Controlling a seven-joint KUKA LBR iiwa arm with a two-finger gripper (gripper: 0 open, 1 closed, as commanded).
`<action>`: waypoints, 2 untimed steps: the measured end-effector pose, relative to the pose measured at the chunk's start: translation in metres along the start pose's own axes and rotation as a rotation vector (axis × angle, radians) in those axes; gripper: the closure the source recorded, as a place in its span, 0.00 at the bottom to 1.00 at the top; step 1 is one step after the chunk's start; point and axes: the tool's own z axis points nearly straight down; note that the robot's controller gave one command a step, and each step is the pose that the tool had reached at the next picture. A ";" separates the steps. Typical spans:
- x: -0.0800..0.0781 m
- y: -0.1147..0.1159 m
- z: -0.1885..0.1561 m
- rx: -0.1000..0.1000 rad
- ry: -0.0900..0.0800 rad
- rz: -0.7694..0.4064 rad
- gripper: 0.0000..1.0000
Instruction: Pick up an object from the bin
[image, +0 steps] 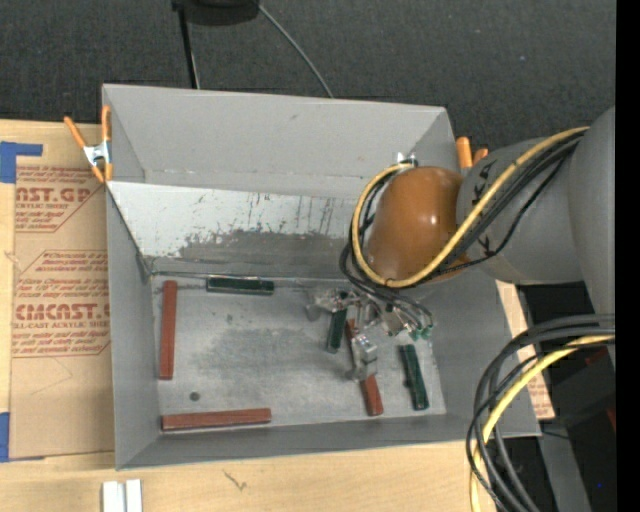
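Note:
My gripper (360, 345) hangs low over the right half of the bin floor, under the arm's orange dome. A short dark green bar (335, 331) stands close against its left side, tilted nearly upright in the view. Under the gripper lies a long red-brown stick, showing both above and below it in the view. A longer dark green bar (414, 377) lies to its right, near the bin's right wall. Whether the gripper touches the short green bar I cannot tell.
Another dark green bar (240, 286) lies along the back wall's foot. A red-brown stick (167, 330) lies lengthwise by the left wall, and a second red-brown stick (215, 419) lies along the front wall. The arm and its cables cover the bin's right back corner.

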 end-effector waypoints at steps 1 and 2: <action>-0.001 -0.001 -0.002 0.002 -0.003 0.001 0.00; 0.004 -0.029 -0.026 0.004 -0.006 -0.042 0.00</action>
